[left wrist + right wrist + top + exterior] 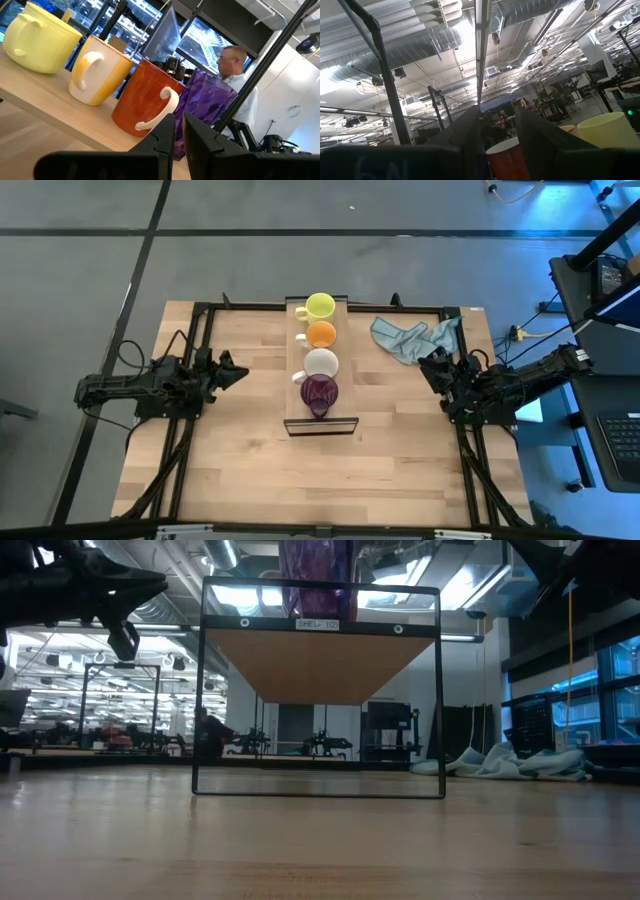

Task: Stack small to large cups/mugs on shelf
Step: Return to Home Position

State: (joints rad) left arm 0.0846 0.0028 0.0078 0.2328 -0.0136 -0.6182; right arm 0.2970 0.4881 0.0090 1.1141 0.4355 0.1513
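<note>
The shelf (pixel 305 380), a long light-wood board, runs from far to near down the table's middle, with its dark frame (pixel 321 425) at the near end. Four mugs stand on it in a row, from far to near: yellow (pixel 320 306), orange (pixel 321 334), white (pixel 321 364), dark purple (pixel 319 393). The left wrist view shows them side by side, from yellow (pixel 40 37) to purple (pixel 210 105). My left gripper (pixel 238 372) hovers left of the shelf, shut and empty. My right gripper (pixel 430 365) hovers right of it, open and empty.
A blue-grey cloth (pixel 415 338) lies crumpled at the far right of the table, just beyond my right gripper. Dark rails (pixel 195 440) run along the table's left and right sides. A person (pixel 235 65) shows in the room behind the shelf.
</note>
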